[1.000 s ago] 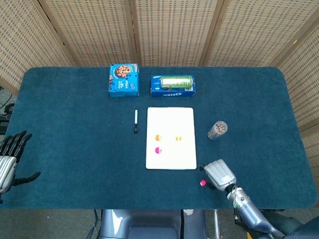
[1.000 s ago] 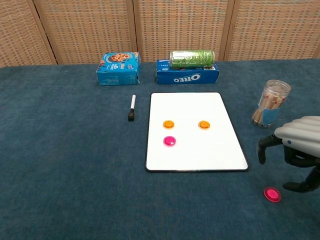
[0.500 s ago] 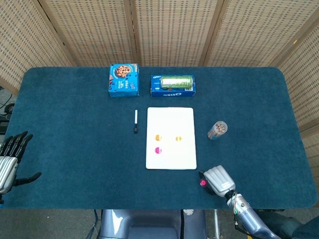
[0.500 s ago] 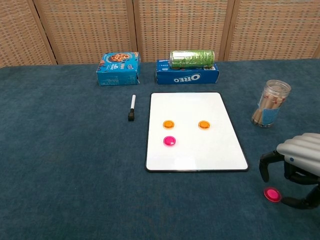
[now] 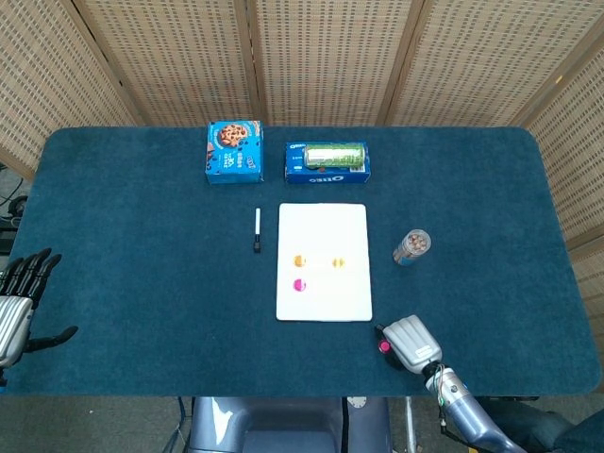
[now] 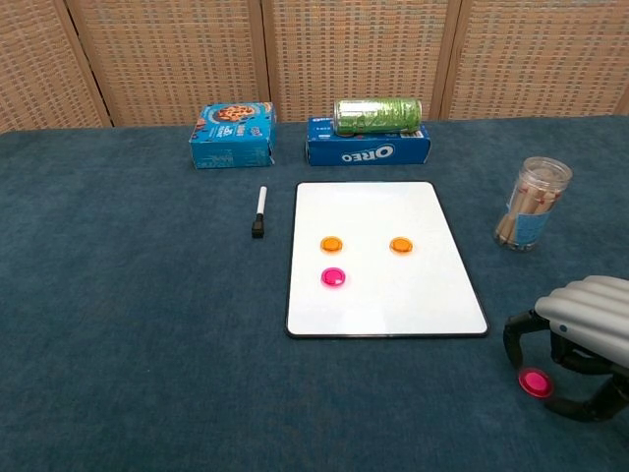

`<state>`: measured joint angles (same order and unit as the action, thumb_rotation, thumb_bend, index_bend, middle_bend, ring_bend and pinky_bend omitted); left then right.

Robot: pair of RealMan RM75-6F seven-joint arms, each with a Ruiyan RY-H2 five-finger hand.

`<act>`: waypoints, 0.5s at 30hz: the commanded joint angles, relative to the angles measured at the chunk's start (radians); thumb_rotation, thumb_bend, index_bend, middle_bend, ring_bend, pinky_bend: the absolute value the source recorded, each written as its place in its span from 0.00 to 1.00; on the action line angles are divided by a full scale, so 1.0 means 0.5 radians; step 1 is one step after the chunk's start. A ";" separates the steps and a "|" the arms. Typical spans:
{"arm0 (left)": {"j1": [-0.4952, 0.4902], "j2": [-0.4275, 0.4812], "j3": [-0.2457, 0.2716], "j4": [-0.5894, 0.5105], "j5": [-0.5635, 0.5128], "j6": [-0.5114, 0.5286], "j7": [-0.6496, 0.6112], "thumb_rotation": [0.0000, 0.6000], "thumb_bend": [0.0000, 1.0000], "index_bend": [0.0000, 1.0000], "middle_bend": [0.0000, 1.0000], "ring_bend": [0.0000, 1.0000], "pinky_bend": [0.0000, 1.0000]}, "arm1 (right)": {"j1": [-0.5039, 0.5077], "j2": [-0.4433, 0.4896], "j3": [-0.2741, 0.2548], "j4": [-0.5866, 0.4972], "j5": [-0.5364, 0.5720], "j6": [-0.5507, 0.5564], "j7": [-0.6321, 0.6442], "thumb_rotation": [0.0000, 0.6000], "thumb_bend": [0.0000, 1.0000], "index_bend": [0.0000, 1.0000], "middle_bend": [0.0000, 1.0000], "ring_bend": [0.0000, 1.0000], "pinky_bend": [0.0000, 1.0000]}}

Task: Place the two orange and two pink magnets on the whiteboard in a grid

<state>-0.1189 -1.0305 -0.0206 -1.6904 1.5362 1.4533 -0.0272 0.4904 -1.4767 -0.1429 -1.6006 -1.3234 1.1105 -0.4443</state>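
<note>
The whiteboard (image 5: pixel 324 226) (image 6: pixel 393 305) lies flat at mid-table. On it sit two orange magnets (image 6: pixel 332 244) (image 6: pixel 401 245) side by side and one pink magnet (image 6: pixel 333 277) below the left orange one. A second pink magnet (image 5: pixel 384 346) (image 6: pixel 535 383) lies on the cloth off the board's near right corner. My right hand (image 5: pixel 411 343) (image 6: pixel 580 339) hovers low over it, with thumb and a curled finger on either side; I see no firm pinch. My left hand (image 5: pixel 19 302) hovers at the table's left edge, fingers spread and empty, seen in the head view only.
A blue cookie box (image 5: pixel 233 151) and an Oreo box (image 5: pixel 327 170) with a green can (image 5: pixel 332 154) on top stand behind the board. A marker (image 5: pixel 256 229) lies left of it. A clear jar (image 5: pixel 411 246) stands to its right.
My right hand has moved toward the near edge and lowered, so its thumb and finger now bracket the loose pink magnet. The left hand and the board's magnets stay put.
</note>
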 commanded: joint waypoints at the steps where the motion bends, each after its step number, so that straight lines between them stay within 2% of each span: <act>1: 0.000 -0.001 0.000 0.002 -0.001 -0.001 0.002 1.00 0.00 0.00 0.00 0.00 0.00 | -0.009 -0.008 0.009 0.012 -0.012 -0.005 -0.003 1.00 0.34 0.42 0.97 0.94 1.00; 15: -0.003 -0.004 0.003 -0.002 -0.003 -0.008 0.013 1.00 0.00 0.00 0.00 0.00 0.00 | -0.053 -0.016 0.040 0.076 -0.045 -0.046 0.011 1.00 0.34 0.42 0.97 0.94 1.00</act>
<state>-0.1203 -1.0323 -0.0190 -1.6914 1.5347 1.4493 -0.0208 0.4643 -1.4847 -0.1233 -1.5632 -1.3457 1.0876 -0.4389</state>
